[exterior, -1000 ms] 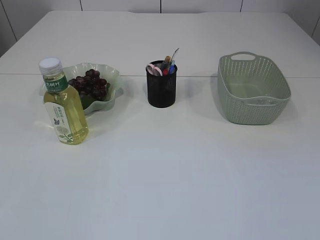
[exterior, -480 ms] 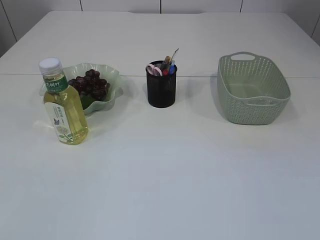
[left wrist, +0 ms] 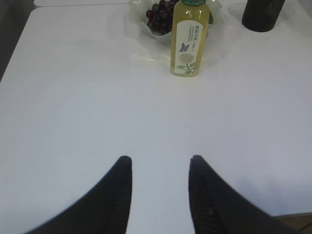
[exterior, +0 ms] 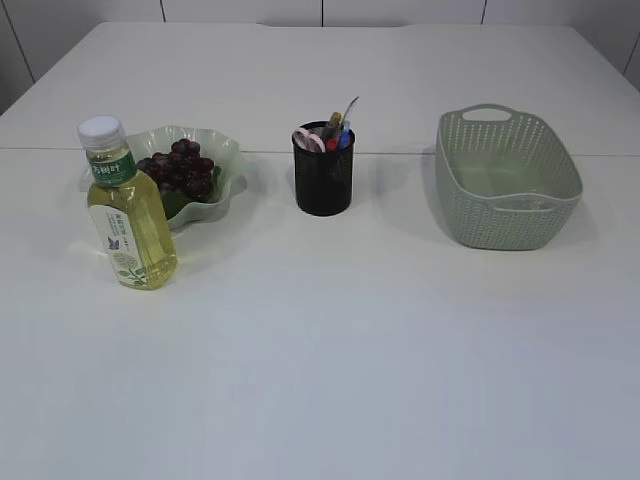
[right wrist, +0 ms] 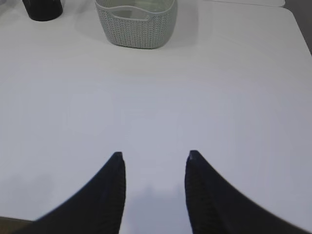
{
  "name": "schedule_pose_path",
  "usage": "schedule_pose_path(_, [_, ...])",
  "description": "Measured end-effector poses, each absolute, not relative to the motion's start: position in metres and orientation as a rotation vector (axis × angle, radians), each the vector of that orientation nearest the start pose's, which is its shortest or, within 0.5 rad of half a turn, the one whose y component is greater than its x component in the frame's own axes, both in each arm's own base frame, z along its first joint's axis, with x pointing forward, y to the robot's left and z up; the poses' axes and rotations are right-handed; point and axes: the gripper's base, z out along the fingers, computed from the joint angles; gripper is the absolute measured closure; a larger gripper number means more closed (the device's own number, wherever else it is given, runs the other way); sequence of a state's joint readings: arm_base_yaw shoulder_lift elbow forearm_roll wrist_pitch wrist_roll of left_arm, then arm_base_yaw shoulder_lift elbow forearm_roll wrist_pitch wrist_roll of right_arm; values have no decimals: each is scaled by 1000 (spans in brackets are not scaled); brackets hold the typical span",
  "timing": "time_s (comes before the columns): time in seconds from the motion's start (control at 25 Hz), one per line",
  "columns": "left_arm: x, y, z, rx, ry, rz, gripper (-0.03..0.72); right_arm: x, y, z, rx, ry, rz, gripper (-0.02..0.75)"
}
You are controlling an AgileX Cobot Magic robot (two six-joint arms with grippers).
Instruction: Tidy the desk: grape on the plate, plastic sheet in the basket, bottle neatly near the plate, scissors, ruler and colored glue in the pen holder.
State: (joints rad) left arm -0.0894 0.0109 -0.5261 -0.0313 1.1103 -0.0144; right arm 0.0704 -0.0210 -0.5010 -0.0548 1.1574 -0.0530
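A bunch of dark grapes (exterior: 182, 168) lies on the pale green plate (exterior: 225, 150) at the left. The bottle (exterior: 127, 207) of yellow drink stands upright just in front of the plate; it also shows in the left wrist view (left wrist: 189, 39). The black pen holder (exterior: 323, 180) holds scissors, a ruler and colored glue sticks. The grey-green basket (exterior: 505, 178) stands at the right, and its inside looks pale; it also shows in the right wrist view (right wrist: 135, 22). My left gripper (left wrist: 160, 161) and right gripper (right wrist: 153, 156) are open, empty, over bare table near its front edge.
The table (exterior: 330, 340) is white, with a seam across it behind the objects. Neither arm shows in the exterior view. The table's left edge shows in the left wrist view and its right edge in the right wrist view.
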Motion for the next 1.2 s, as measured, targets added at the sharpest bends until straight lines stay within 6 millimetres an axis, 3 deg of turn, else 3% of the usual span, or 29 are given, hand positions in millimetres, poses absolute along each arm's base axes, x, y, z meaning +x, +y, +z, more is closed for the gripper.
schedule_pose_path(1.2, [-9,-2,281,81,2078,-101,399,-12,-5,270,-124,2115,-56,406])
